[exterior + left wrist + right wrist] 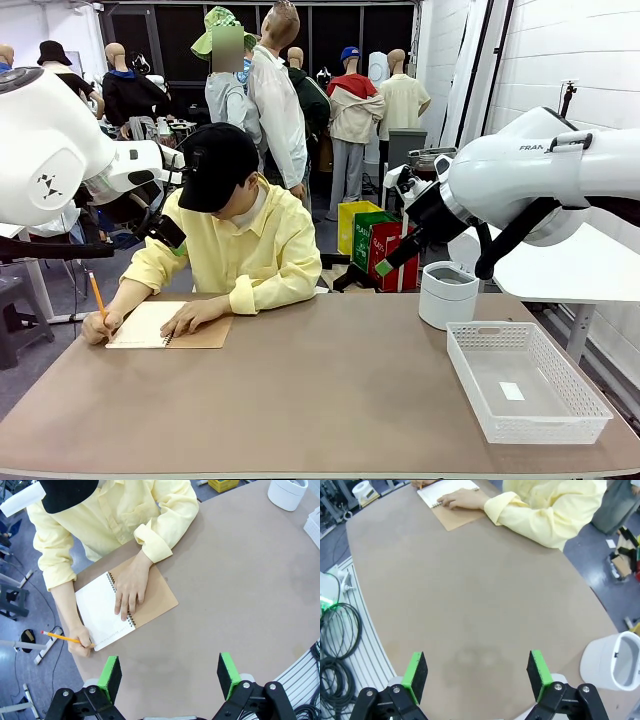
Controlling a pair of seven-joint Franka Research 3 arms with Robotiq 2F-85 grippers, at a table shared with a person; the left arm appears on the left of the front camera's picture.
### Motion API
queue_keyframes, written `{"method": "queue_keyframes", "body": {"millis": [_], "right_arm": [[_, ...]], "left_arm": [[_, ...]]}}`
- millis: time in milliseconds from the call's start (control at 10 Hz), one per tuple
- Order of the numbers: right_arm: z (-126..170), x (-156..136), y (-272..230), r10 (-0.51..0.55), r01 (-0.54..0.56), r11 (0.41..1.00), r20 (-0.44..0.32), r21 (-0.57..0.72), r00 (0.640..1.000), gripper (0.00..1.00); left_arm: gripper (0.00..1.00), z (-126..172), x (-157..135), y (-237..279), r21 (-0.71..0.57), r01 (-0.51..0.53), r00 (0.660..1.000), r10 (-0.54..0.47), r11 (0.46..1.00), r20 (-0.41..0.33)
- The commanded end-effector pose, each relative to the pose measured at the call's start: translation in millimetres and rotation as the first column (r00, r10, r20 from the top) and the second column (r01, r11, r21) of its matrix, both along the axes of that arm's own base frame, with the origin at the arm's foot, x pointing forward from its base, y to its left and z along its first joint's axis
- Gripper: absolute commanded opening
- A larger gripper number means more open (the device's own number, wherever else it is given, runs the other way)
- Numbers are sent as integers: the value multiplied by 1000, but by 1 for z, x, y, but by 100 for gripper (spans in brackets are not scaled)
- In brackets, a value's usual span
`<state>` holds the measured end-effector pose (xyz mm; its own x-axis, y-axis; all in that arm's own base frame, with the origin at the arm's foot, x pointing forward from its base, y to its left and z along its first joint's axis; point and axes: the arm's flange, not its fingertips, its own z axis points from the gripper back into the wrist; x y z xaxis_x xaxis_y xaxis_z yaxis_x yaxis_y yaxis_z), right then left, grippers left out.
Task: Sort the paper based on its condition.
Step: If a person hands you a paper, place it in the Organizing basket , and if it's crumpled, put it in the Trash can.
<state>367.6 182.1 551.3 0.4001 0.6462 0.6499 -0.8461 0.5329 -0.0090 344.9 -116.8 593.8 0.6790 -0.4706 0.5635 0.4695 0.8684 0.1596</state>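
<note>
At ten o'clock on the worktop [330, 400], the paper [97, 611] is a page bound in the notebook [157, 597], pinned under the person's hand [129, 587]. The left claw [169, 669] and right claw [476, 670] hang apart, empty. Reaching in early risks striking that hand or tearing the sheet.

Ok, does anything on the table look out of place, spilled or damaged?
Nothing stands out. The spiral notebook lies flat under the person's hand, and the white basket and white bin stand upright, intact.
</note>
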Motion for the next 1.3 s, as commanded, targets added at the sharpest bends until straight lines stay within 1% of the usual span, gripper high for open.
{"method": "queue_keyframes", "body": {"millis": [0, 100, 200, 400, 500, 600, 800, 900, 1200], "right_arm": [[-5, 6, -2, 32, -32, 999, 3, 31, 999, 100], [-5, 6, -1, 36, -37, 999, 14, 31, 999, 100], [0, 0, 0, 1, -1, 1000, 1, 0, 1000, 100], [0, 0, 0, 3, -3, 1000, 4, -2, 1000, 100], [3, -1, 1, 15, -15, 1000, 29, 1, 999, 100], [4, -1, 2, 16, -16, 1000, 34, -2, 999, 100], [-1, 3, 4, -13, 14, 1000, 12, -20, 1000, 100], [4, -2, 1, 6, -6, 1000, 16, -3, 1000, 100], [4, -2, 1, 6, -6, 1000, 16, -3, 1000, 100]], "left_arm": [[100, 0, 0, 1, -1, 1, 1000, -1, 1000, -7], [100, 0, 0, 1, -1, 1, 1000, -1, 1000, -7], [100, 0, 0, 1, -1, 1, 1000, -1, 1000, -7], [100, 0, 0, 1, -1, 1, 1000, -1, 1000, -7], [100, 0, 0, 1, -1, 1, 1000, -1, 1000, -7], [100, 0, 0, 1, -1, 1, 1000, -1, 1000, -7], [100, 0, 0, 1, -1, 1, 1000, -1, 1000, -7], [100, 0, 0, 1, -1, 1, 1000, -1, 1000, -7], [100, 0, 0, 1, -1, 1, 1000, -1, 1000, -7]]}}
